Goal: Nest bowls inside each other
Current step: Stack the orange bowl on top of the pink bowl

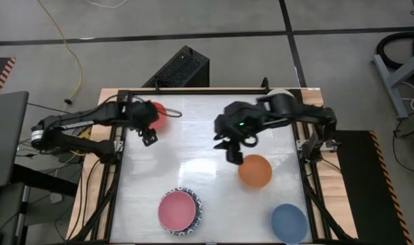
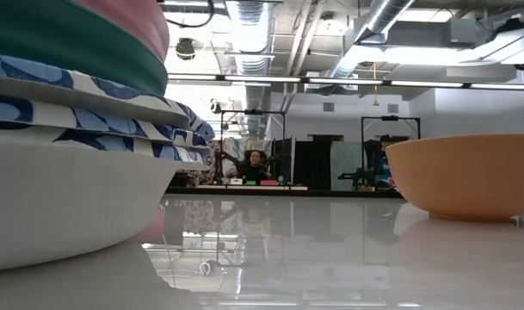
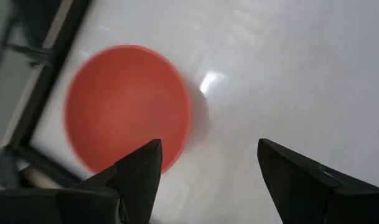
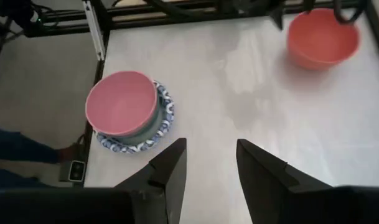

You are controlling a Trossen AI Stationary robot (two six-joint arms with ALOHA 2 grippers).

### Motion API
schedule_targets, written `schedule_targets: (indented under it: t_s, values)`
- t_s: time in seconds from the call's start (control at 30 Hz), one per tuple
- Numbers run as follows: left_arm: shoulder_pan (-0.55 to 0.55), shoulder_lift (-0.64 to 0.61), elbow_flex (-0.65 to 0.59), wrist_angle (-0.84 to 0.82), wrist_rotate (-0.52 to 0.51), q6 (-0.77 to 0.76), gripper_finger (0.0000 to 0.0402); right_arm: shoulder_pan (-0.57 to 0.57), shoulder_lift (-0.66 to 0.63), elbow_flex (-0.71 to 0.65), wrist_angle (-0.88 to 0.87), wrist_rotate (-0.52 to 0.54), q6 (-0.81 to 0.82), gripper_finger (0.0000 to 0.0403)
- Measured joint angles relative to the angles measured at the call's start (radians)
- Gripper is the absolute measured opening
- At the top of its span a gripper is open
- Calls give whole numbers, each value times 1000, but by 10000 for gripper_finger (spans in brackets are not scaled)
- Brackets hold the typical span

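While hovering over the red bowl [image 1: 159,112], left claw [image 1: 149,138] partly open and empty, right claw [image 1: 234,155] parted, empty, beside the orange bowl [image 1: 255,171].

No text, label, brand, number or sign could be read in any of the views; nothing on the table, the bowls, the arms or the room behind showed legible writing.
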Motion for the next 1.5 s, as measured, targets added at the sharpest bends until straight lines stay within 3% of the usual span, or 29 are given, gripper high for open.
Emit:
schedule_targets:
  t_s: [0.1, 0.33, 0.57, 0.83, 0.97, 1.17, 1.33, 1.5]
  values:
    - [95, 27, -25, 37, 91, 100, 253, 0, -39, 0, -34, 34, -6, 160]
    - [251, 132, -42, 103, 153, 262, 253, 0, -61, 0, -110, 66, -6, 159]
    - [289, 270, -42, 149, 194, 335, 253, -1, -58, 0, -129, 80, -6, 159]
    - [298, 413, -42, 239, 130, 358, 244, -1, -58, 0, -155, 79, -6, 159]
    - [299, 471, -42, 248, 124, 346, 185, -1, -58, 0, -158, 80, -5, 159]
    - [299, 528, -42, 244, 125, 345, 26, -1, -58, 0, -161, 79, -5, 159]
    - [277, 493, -42, 234, 79, 340, 3, -9, -58, 0, -164, 106, -5, 159]
    - [214, 387, -42, 199, -19, 351, 1, -46, -58, 0, -172, 251, 22, 159]
